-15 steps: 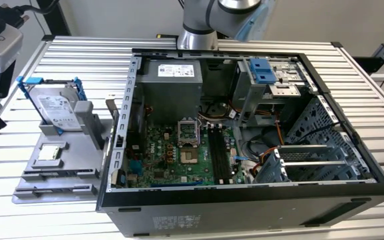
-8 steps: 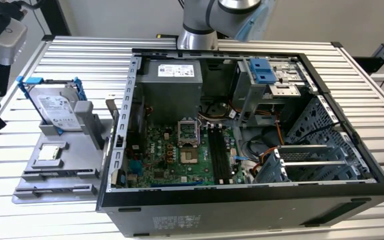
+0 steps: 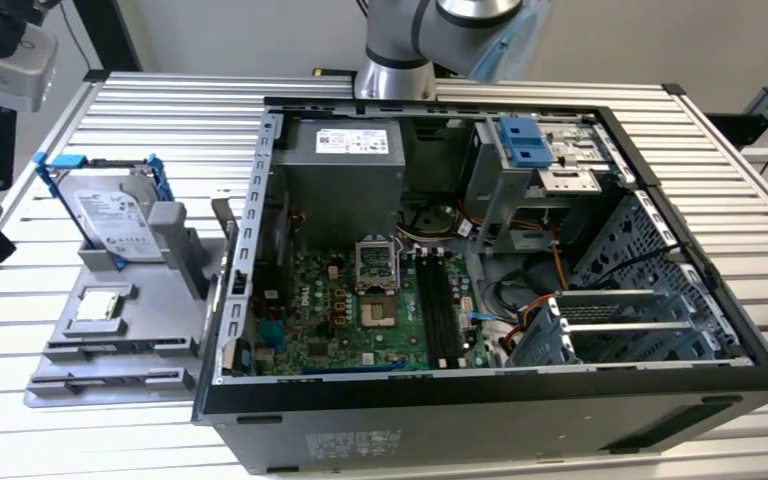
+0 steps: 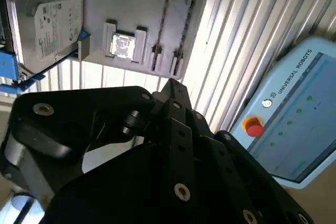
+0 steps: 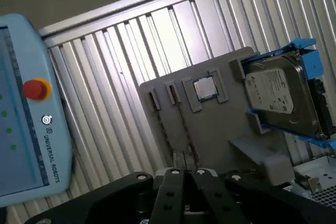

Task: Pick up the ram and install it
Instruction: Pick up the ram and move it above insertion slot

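Grey tray (image 5: pixel 210 124) | ram (image 5: pixel 184 129) on edge in its slot | gripper (image 5: pixel 188 172) near, jaws closed on nothing | white-labelled hard drive (image 5: pixel 278 95)

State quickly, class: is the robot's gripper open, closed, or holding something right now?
Gripper: closed, holding nothing.
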### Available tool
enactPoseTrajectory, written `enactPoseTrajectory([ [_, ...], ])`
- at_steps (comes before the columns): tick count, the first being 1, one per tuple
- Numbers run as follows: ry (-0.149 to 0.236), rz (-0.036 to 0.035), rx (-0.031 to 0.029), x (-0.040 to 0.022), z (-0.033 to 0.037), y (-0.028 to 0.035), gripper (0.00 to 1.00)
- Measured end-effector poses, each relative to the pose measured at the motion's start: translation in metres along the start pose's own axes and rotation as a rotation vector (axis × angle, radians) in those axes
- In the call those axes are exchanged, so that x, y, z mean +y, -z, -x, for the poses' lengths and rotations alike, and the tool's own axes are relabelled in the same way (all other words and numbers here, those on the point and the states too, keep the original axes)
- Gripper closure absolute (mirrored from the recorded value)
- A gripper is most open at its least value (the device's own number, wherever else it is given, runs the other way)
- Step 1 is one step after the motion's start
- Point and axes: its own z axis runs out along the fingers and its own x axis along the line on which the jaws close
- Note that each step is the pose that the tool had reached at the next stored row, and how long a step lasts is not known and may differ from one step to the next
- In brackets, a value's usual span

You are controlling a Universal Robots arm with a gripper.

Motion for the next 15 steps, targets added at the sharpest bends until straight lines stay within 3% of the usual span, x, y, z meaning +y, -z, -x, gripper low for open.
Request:
enactPoseTrajectory([
  [2,0.134,0.0039,0.0044,0.0000,0.0000,-0.0005,1.00],
  [3,0.180,0.0052,0.0057,-0.0001,0.0000,-0.0007,1.00],
  [15,0.399,0.0114,0.0125,-0.0001,-0.0001,-0.0021,1.00],
])
